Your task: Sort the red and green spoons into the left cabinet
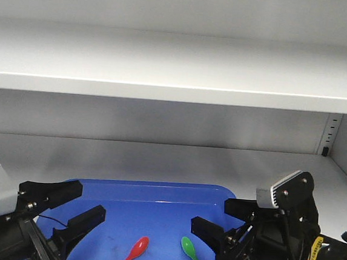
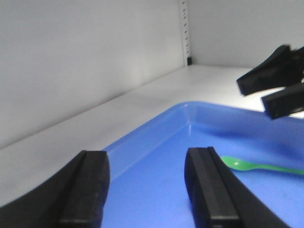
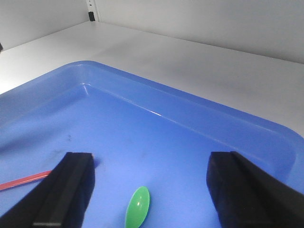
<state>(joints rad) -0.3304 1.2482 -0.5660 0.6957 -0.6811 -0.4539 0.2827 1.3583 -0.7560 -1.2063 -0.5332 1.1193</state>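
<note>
Both claws hang low at the front, the left claw (image 1: 63, 208) and right claw (image 1: 225, 229) each spread wide and gripping nothing. Between them the red spoon (image 1: 133, 252) and green spoon (image 1: 192, 253) lie side by side, apart, on the blue tray (image 1: 156, 192), which sits on the grey cabinet shelf (image 1: 159, 156). By my reckoning the sorting looks done, or nearly so. From the left wrist only the green spoon (image 2: 259, 166) shows; the right wrist catches its bowl (image 3: 138, 206) plus what seems a sliver of red handle (image 3: 23, 181).
</note>
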